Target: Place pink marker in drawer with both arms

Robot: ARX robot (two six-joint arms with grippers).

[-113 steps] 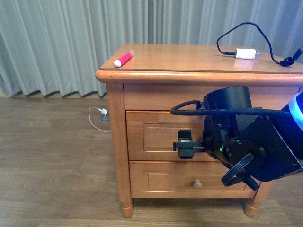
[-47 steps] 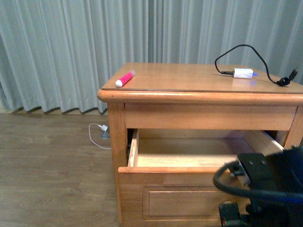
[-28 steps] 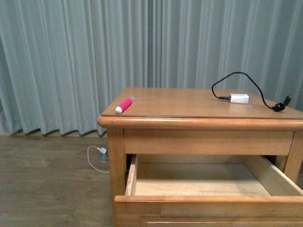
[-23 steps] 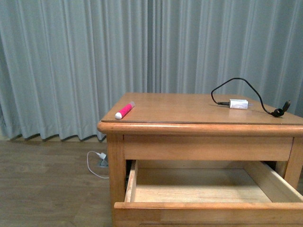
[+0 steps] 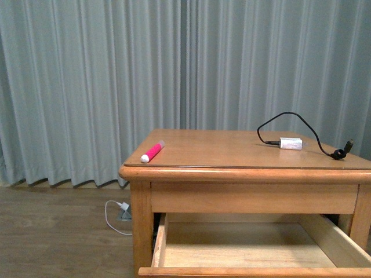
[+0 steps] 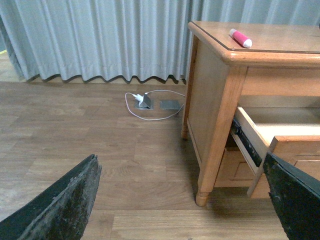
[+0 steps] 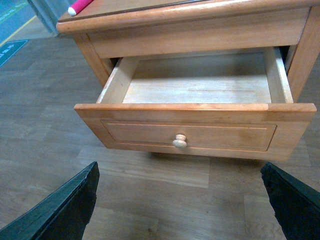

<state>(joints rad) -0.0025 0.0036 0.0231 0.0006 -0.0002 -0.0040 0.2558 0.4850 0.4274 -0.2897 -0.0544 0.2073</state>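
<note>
On the honey-coloured wooden nightstand (image 5: 243, 174), the wide knobbed drawer (image 7: 195, 135), shut moments ago, now stands pulled out and bare inside, so the opening step looks done. The black left gripper (image 6: 181, 165) and right gripper (image 7: 180, 170) sit off the nightstand, fingers spread wide, holding nothing; the short bright pink marker (image 5: 152, 152) lies untouched on the nightstand's top, near its left edge

marker (image 5: 152, 153) atop nightstand (image 5: 226, 146) (drawer (image 5: 243, 250) beneath)
</note>
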